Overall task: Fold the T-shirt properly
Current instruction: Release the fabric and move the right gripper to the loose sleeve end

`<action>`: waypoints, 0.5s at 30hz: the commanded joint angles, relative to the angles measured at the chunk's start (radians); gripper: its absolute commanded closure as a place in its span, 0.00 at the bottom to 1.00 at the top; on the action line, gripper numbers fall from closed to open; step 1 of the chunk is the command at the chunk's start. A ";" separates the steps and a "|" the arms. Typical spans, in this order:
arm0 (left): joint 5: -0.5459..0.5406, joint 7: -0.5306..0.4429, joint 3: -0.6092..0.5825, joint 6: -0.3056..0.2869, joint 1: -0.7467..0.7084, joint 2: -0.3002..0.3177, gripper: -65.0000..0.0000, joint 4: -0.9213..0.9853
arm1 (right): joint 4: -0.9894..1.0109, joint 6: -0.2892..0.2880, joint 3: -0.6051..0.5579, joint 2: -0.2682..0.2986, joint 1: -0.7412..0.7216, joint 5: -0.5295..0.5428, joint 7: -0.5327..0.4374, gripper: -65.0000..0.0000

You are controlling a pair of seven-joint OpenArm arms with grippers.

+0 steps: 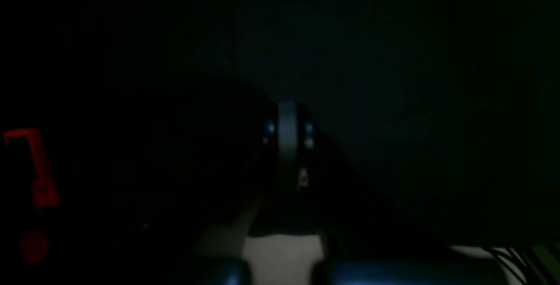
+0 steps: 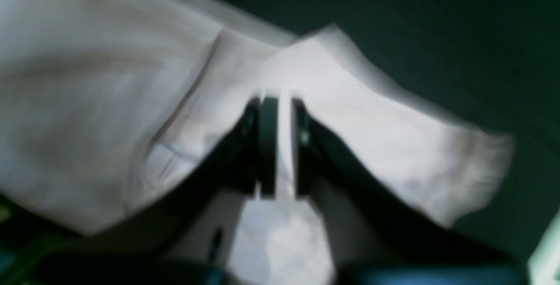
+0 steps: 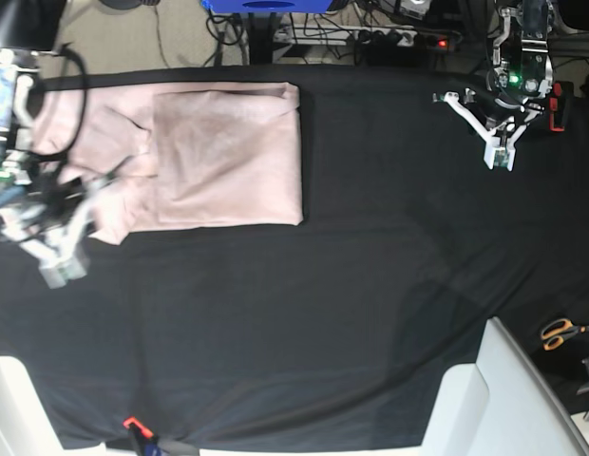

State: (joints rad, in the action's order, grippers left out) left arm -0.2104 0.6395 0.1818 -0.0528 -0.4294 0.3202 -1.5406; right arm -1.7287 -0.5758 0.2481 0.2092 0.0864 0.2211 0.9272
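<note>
Pale pink cotton, soft and matte with no print, is what the T-shirt [image 3: 228, 157] is made of. It sits in the 10 o'clock part of the base view on the black cloth [image 3: 323, 313] that covers the surface. Most of it is already a tidy rectangle with crisp straight edges at 3 and 6 o'clock, its long axis running roughly 9 to 3. Off its 9 o'clock side there's a looser, rumpled bit, which looks like a sleeve and shoulder, bunched up and not yet squared away.

The right claw [image 3: 62, 256] is the one that matters here. It's right at that messy edge, with the shirt lying toward 1 o'clock from it. In the right wrist view its fingers [image 2: 267, 145] stand a narrow gap apart with only the pink fabric below showing between them, so I'd say it's empty and already off the cloth; the view is blurry. The cloth lies below the fingers in soft folds, thin and floppy, so it'll sag wherever it isn't supported.

The left claw [image 3: 502, 157] is way over at 2 o'clock, well apart from the shirt, hanging over bare black cloth with its jaws closed on nothing. Its wrist view is almost black.

My guess is the next bit is laying that loose part in over the rectangle toward 3 o'clock, clearly a right-arm job.
</note>
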 commanded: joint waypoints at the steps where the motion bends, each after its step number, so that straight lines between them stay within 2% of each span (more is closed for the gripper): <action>1: -0.004 -0.017 0.006 0.001 0.002 0.013 1.00 -0.016 | -0.018 0.003 0.061 0.014 -0.007 0.001 -0.013 0.78; 4: -0.008 -0.017 0.006 0.001 0.000 0.012 1.00 -0.019 | 0.040 -0.010 0.313 0.012 -0.037 0.030 -0.012 0.45; 6: -0.008 -0.017 0.008 0.001 0.000 -0.002 1.00 -0.021 | 0.141 -0.094 0.468 0.028 -0.061 0.130 -0.007 0.25; 7: -0.001 -0.017 0.009 0.001 0.000 -0.010 1.00 -0.022 | 0.204 -0.122 0.534 0.057 -0.066 0.182 0.008 0.17; 8: -0.001 -0.017 0.009 0.001 0.000 -0.013 1.00 -0.022 | 0.273 -0.122 0.580 0.092 -0.067 0.225 0.036 0.10; 10: -0.001 -0.017 0.009 0.001 0.000 -0.014 1.00 -0.022 | 0.416 -0.122 0.600 0.154 -0.076 0.300 0.068 0.02; 15: -0.001 -0.017 0.003 0.001 -0.001 -0.014 1.00 -0.024 | 0.816 -0.122 0.593 0.329 -0.092 0.466 0.045 0.03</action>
State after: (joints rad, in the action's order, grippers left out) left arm -0.2123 0.6357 0.1810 -0.0528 -0.4294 0.2943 -1.5455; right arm -0.8932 -0.6960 0.8345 0.4992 0.0032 0.6628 0.9890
